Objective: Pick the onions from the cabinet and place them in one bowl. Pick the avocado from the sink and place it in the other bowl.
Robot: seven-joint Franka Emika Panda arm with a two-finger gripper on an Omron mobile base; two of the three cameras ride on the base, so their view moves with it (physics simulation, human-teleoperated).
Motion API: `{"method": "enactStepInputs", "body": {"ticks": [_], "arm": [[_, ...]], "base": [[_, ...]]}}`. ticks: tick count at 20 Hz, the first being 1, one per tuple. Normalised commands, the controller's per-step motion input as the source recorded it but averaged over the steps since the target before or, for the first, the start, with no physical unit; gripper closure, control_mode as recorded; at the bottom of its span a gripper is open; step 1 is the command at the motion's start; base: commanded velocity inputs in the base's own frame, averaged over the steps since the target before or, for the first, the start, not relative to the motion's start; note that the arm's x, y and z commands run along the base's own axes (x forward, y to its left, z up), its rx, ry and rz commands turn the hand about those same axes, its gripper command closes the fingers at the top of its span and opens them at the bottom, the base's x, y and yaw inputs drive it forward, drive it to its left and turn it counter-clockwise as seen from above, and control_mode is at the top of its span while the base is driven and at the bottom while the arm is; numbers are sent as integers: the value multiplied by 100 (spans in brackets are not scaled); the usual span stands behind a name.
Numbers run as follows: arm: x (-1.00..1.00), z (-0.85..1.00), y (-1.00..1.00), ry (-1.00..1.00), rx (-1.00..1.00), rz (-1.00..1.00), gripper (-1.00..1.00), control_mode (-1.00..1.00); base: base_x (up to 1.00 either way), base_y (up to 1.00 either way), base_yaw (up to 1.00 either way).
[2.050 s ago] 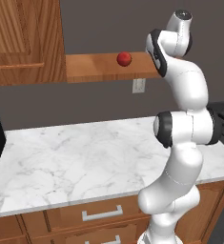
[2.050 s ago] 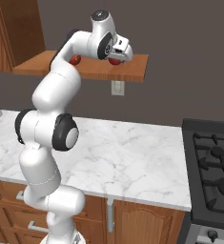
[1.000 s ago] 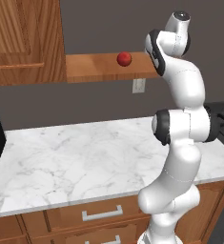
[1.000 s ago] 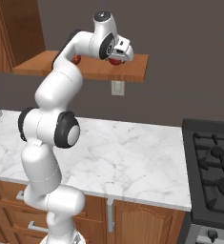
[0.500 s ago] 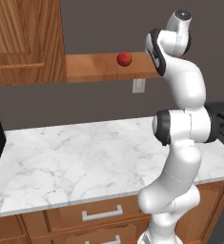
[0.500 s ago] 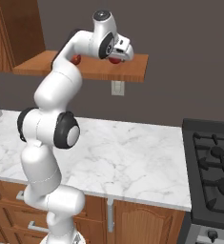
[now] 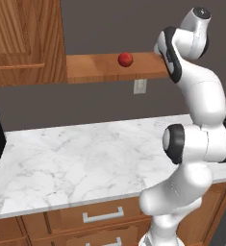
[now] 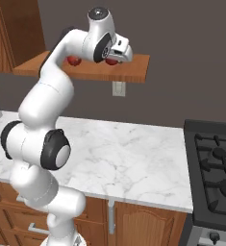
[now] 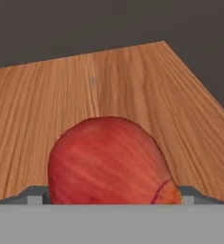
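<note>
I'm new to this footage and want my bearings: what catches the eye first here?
A big red onion lies on the wooden shelf, right in front of the hand camera. The white arm reaches up from the marble counter to that shelf, where a second onion sits further along.

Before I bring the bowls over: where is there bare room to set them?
The marble counter is bare from the black edge at left to the stove. The shelf is free left of the onion, crowded at its right end by the gripper.
</note>
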Motion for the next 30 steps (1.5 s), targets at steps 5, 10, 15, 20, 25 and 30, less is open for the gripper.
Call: {"method": "enactStepInputs", "body": {"ticks": [5, 10, 15, 20, 25, 30], "arm": [[-87, 3, 32, 0, 0, 7, 100, -100], [-65, 19, 43, 0, 0, 5, 100, -100], [-76, 27, 36, 0, 0, 2, 100, -100], [-82, 11, 30, 0, -2, 0, 100, -100], [-59, 8, 20, 0, -4, 0, 100, -100], [-73, 0, 1, 0, -2, 0, 100, -100]], "base": [[0, 0, 0], [0, 0, 0], [0, 0, 0], [0, 0, 0], [0, 0, 0], [0, 0, 0]]}}
